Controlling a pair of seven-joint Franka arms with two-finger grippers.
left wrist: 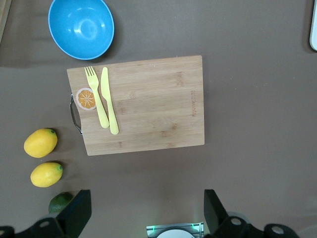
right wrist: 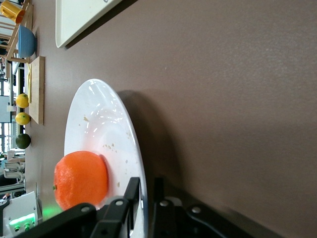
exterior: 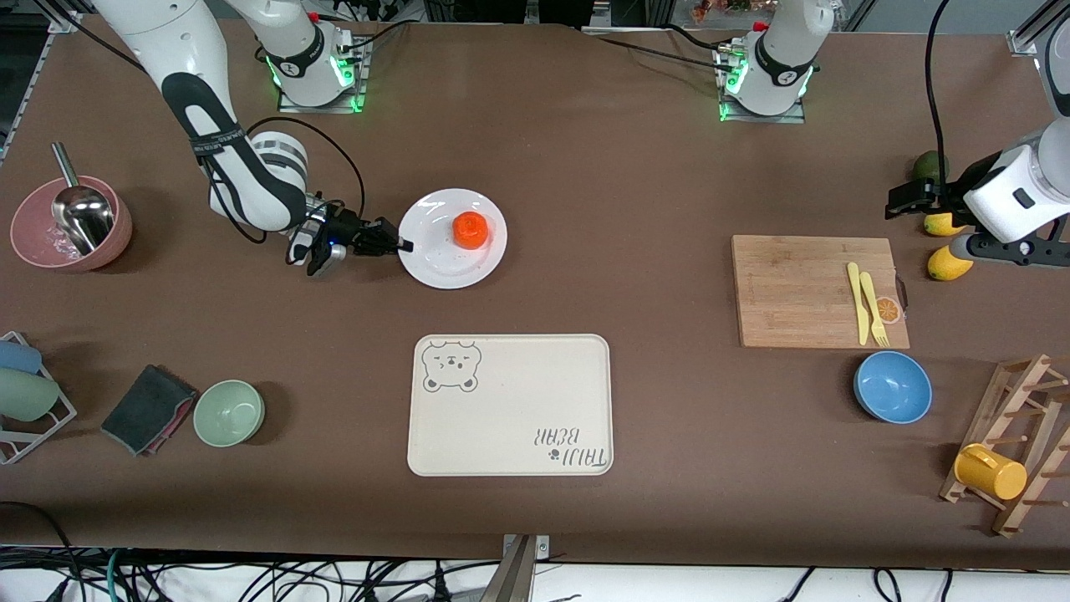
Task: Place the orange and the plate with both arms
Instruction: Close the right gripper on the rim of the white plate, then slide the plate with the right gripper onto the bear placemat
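Observation:
The white plate (exterior: 439,261) lies in the middle of the table, farther from the front camera than the cream tray. The orange (exterior: 470,230) sits on it. My right gripper (exterior: 403,245) is closing on the plate's rim at the edge toward the right arm's end. In the right wrist view the rim (right wrist: 142,184) passes between the two fingers (right wrist: 132,191), with the orange (right wrist: 80,178) close by on the plate (right wrist: 99,124). My left gripper (left wrist: 146,218) is open and empty, held in the air by the lemons at the left arm's end, and also shows in the front view (exterior: 909,199).
A cream bear tray (exterior: 510,405) lies nearer the front camera than the plate. A cutting board (exterior: 794,293) with yellow knife and fork, a blue bowl (exterior: 893,386), lemons (exterior: 949,263) and a mug rack (exterior: 1011,443) are toward the left arm's end. A pink bowl (exterior: 71,226), green bowl (exterior: 229,412) and cloth (exterior: 149,410) are toward the right arm's end.

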